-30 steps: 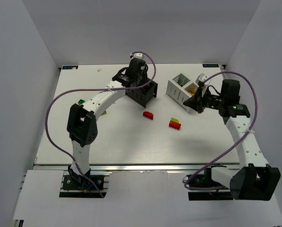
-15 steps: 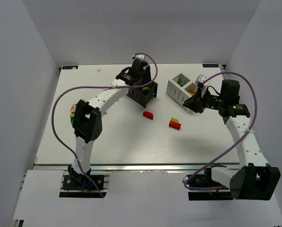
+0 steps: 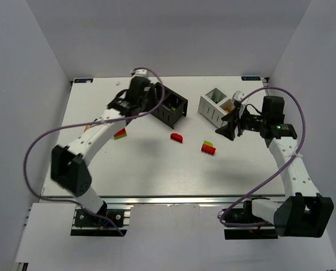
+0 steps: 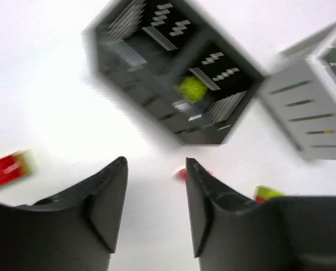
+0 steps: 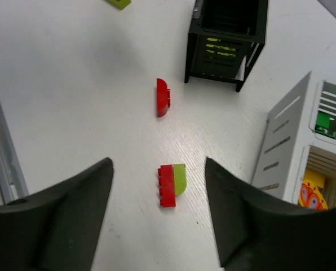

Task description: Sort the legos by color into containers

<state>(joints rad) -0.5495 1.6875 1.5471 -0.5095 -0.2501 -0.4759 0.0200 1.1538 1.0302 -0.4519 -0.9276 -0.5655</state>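
The black container [image 3: 172, 107] holds a yellow-green lego [image 4: 191, 88] in one compartment. My left gripper [image 3: 158, 101] hovers just left of it, open [image 4: 154, 164] with nothing between the fingers. The white container [image 3: 216, 105] shows a green lego [image 5: 326, 121] and an orange-yellow piece [image 5: 312, 195] inside. My right gripper [image 3: 225, 125] is open [image 5: 157, 164] beside the white container, above a red and green lego stack [image 5: 171, 184]. A red rounded lego [image 5: 163, 97] lies between the two containers, nearer the front.
A red and yellow-green lego [image 3: 120, 133] lies on the table under the left arm's forearm. The same lego [image 5: 118, 3] shows at the top edge of the right wrist view. Purple cables loop off both arms.
The left arm has swung left off the black container and its jaws have parted. The right gripper has opened.
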